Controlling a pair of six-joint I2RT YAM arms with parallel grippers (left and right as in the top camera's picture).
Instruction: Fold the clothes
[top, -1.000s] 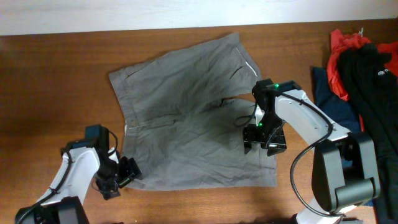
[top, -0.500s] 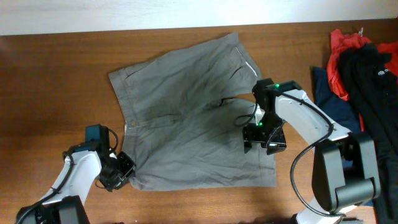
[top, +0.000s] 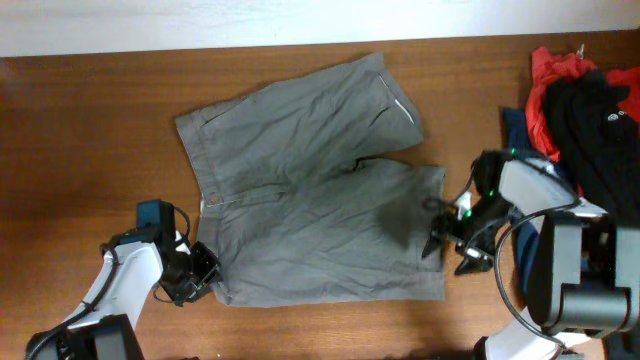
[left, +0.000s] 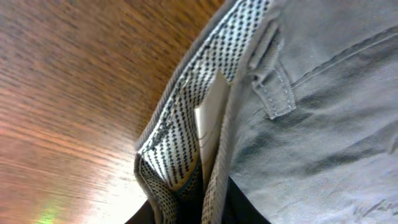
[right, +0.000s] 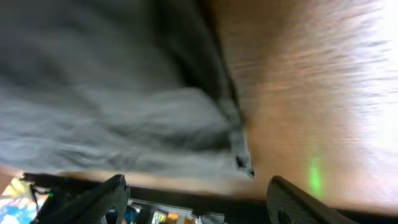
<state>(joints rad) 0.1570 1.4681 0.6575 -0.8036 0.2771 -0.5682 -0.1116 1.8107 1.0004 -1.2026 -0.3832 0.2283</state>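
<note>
Overhead: wrinkled shorts flat on wooden table

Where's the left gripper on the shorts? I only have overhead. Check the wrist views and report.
Observer: Left gripper is shut on the shorts' waistband, dotted lining turned outward.
Operator: Now report the right gripper.
Observer: Right gripper is open and empty; a hem corner lies on the table ahead of it.
Operator: Look inside that waistband.
Observer: A white tag shows against the lining.
</note>
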